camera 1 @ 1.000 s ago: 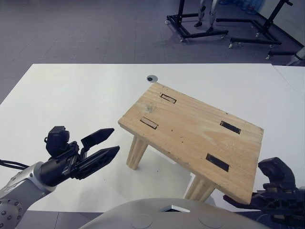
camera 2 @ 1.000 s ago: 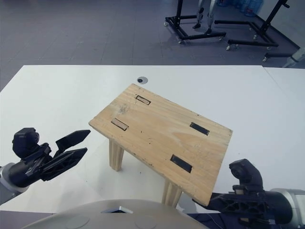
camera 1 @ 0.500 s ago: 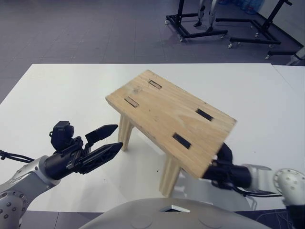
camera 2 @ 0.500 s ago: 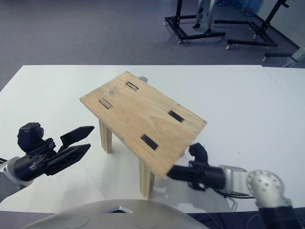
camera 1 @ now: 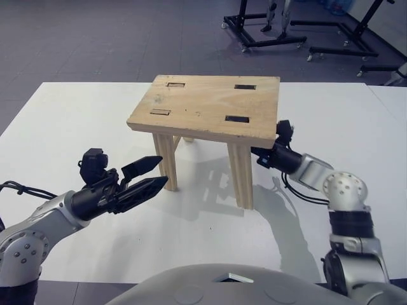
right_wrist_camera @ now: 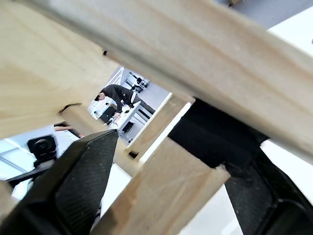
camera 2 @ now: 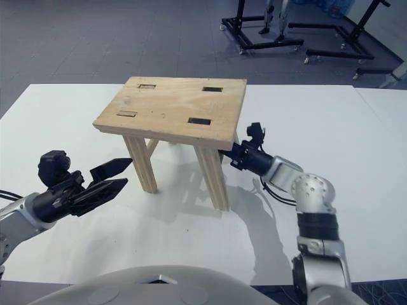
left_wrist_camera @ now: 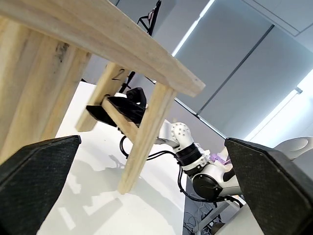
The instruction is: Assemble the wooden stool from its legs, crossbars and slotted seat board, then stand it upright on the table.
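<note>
The wooden stool point(camera 1: 210, 105) stands upright on the white table point(camera 1: 70, 127), its slotted seat board level and its legs on the tabletop. My right gripper point(camera 1: 258, 155) sits under the seat's right end, shut on a side crossbar point(right_wrist_camera: 166, 196) between two legs; its fingers point(right_wrist_camera: 83, 181) straddle the bar. My left gripper point(camera 1: 156, 175) is open and empty, just left of the front-left leg point(camera 1: 168, 162), apart from it. From the left wrist, its fingers point(left_wrist_camera: 34, 171) frame the legs and the right gripper point(left_wrist_camera: 115, 108) on the crossbar.
Black wheeled frames point(camera 1: 267, 32) stand on the floor beyond the table's far edge. Bare tabletop lies to the left of the stool and in front of it. The table's near edge runs close below both arms.
The stool went from tilted to level and upright, shifting toward the far side. My right gripper swung forward and down with it under the seat. My left gripper edged closer to the front-left leg.
</note>
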Robot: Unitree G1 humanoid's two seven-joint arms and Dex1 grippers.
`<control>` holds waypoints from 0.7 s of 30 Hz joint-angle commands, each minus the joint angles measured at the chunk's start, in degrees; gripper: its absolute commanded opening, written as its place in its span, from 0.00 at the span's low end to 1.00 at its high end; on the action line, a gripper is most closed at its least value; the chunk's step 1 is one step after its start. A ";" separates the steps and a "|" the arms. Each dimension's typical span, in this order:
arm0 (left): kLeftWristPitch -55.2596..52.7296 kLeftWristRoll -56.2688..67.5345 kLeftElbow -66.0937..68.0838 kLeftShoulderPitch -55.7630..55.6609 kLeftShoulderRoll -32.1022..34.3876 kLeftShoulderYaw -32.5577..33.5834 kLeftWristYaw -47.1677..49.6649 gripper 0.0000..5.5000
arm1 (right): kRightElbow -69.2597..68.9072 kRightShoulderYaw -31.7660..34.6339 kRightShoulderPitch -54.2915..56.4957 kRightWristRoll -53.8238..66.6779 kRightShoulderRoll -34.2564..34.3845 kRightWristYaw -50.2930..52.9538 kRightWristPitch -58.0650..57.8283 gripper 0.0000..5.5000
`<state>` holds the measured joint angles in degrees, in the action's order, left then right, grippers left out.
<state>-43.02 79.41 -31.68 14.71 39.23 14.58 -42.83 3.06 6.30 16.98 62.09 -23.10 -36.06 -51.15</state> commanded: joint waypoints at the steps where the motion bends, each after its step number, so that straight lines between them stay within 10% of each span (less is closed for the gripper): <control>1: -0.51 -2.50 2.29 -3.44 -0.64 -1.94 -0.60 0.98 | 12.14 -2.33 7.40 -10.56 0.21 -5.22 8.16 0.63; 9: -0.04 -5.61 4.50 -5.95 -2.34 -3.87 -2.05 0.98 | 31.66 -2.65 15.89 -23.65 0.60 -14.21 19.70 0.63; 21: 1.03 -9.14 3.02 -4.03 -7.38 -5.85 -2.10 0.98 | 15.69 -0.27 5.44 -21.50 -8.29 -23.70 5.95 0.63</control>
<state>-42.31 71.19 -27.94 10.11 32.32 9.25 -44.87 20.66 5.18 23.33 41.01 -29.63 -59.83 -43.96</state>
